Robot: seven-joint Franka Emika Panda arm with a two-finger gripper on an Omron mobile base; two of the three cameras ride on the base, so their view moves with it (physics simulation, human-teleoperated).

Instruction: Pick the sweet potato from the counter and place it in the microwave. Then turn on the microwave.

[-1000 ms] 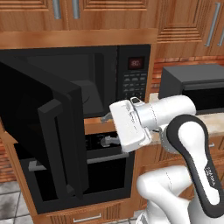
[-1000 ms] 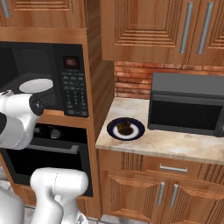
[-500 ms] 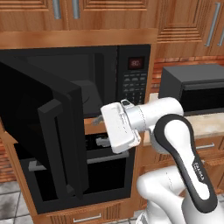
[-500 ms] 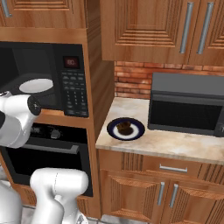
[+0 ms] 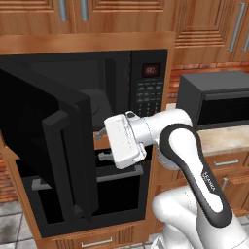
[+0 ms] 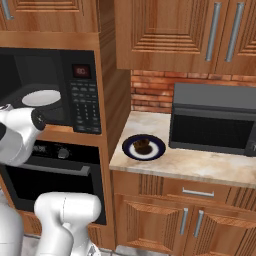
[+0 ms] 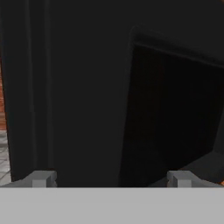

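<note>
Glossy black microwave [image 5: 87,97], speckled stone counter [image 6: 200,167], wooden cabinets [image 6: 165,30], rough brick wall [image 6: 150,92]

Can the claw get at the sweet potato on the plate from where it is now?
Probably not directly. The claw, open, faces the microwave door, while the sweet potato sits on the plate on the counter beyond the cabinet wall; the arm must swing around first.

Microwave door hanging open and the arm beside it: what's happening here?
The gripper is open and empty, facing the inside of the microwave's open door. The white turntable inside is bare. The sweet potato lies on the blue-rimmed plate on the counter, untouched, so the pick has not been made.
</note>
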